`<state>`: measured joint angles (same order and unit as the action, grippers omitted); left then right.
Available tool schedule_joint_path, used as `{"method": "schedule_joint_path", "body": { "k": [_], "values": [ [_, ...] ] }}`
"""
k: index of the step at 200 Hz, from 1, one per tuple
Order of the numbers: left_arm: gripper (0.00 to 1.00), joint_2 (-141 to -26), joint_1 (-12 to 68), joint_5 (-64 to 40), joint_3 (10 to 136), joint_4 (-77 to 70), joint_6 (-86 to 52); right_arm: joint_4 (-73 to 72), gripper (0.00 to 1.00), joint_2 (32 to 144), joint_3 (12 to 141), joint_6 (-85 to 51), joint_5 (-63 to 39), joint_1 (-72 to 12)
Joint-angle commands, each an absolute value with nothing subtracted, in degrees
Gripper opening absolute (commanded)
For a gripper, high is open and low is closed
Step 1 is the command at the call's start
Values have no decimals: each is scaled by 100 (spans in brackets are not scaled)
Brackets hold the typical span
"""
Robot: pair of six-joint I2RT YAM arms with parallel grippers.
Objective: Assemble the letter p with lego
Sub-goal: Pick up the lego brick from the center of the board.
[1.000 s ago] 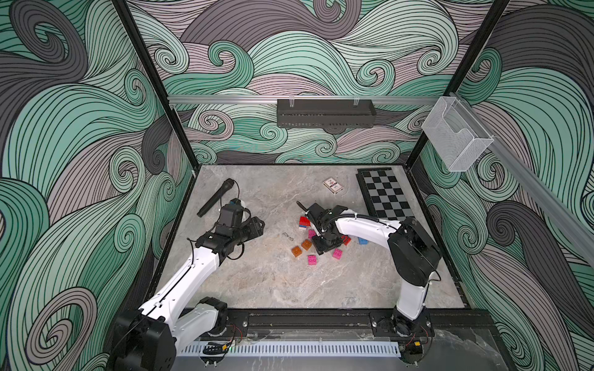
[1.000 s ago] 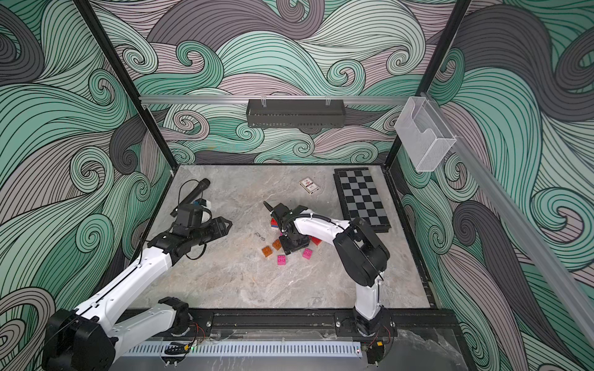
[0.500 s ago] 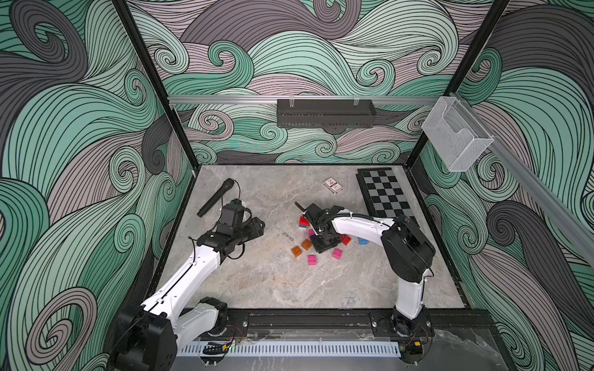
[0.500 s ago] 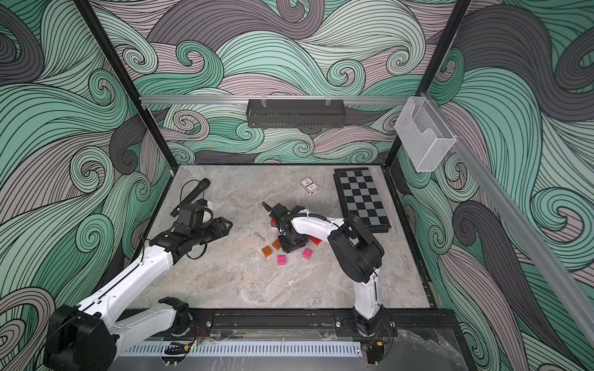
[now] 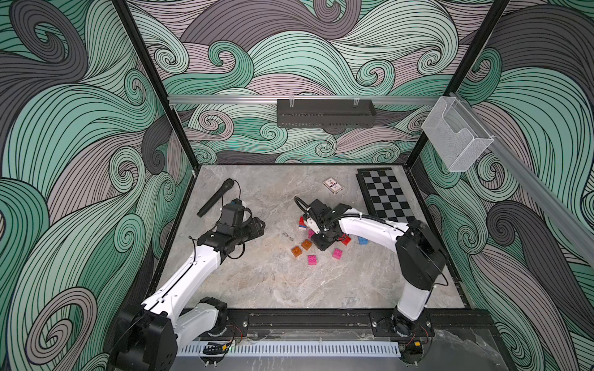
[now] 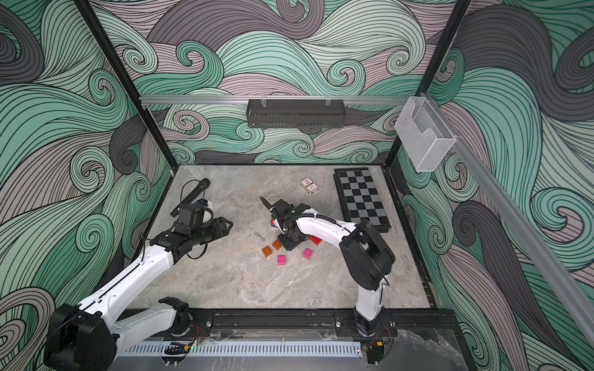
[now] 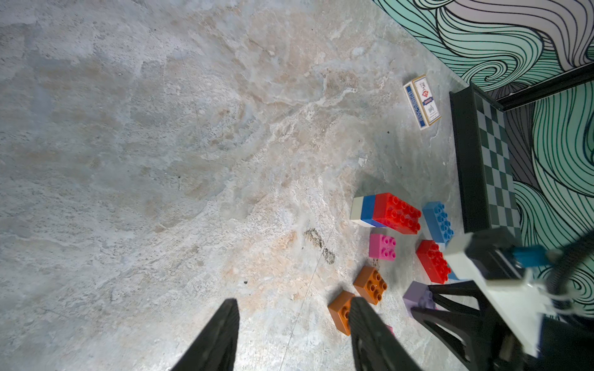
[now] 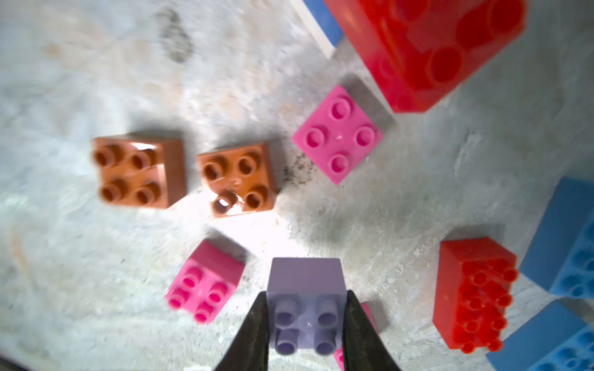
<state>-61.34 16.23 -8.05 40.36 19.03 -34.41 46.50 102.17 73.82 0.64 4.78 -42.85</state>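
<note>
Lilac brick [image 8: 305, 282]: where does it sit?

Between the fingers [image 8: 254, 334] of the right pincer [image 8: 306, 297], which pinches it by two opposite sides, studs turned toward the wrist. In both top views that pincer points down among the lego on the table [image 5: 273, 282]. Whether the brick touches the table cannot be told.

What lies nearest that pincer?

One pink brick [image 8: 205, 286] lies just beside a finger. A little past the tips lie an orange square [image 8: 236, 178] and a second orange square [image 8: 139, 170], side by side with a gap between them. A pink square [image 8: 337, 135] lies next to the nearer of the two. Off the other finger stands a red oblong brick [image 8: 475, 295], with blue bricks [image 8: 565, 237] beyond it.

And farther out?

Past the pink square is a stack of red, blue and white bricks [image 7: 385, 212]. Farther still beyond the right pincer lie a boxed card deck [image 5: 333, 186] and a chessboard [image 5: 385, 196], apart from each other.

How does the left pincer [image 7: 294, 302] stand?

It is spread, with nothing between its fingers. It is well apart from the right pincer and aims toward the bricks. A black microphone [image 5: 215, 197] lies on the table behind it.
</note>
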Motion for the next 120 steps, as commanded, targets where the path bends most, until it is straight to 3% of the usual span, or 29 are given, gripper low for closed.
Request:
{"method": "schedule_joint_path", "body": {
  "k": [1,40,120],
  "values": [
    [56,-5990,1591,-927,4028,1677,-3303,4862,25,9886,7682,1815,56,-4303],
    [56,-5951,1589,-1010,3958,1595,-3172,5448,24,10351,8879,3080,-683,-4228],
    [56,-5863,1590,-950,3892,1556,-3055,7019,21,12403,11773,4593,-282,-3935]
  ]
}}
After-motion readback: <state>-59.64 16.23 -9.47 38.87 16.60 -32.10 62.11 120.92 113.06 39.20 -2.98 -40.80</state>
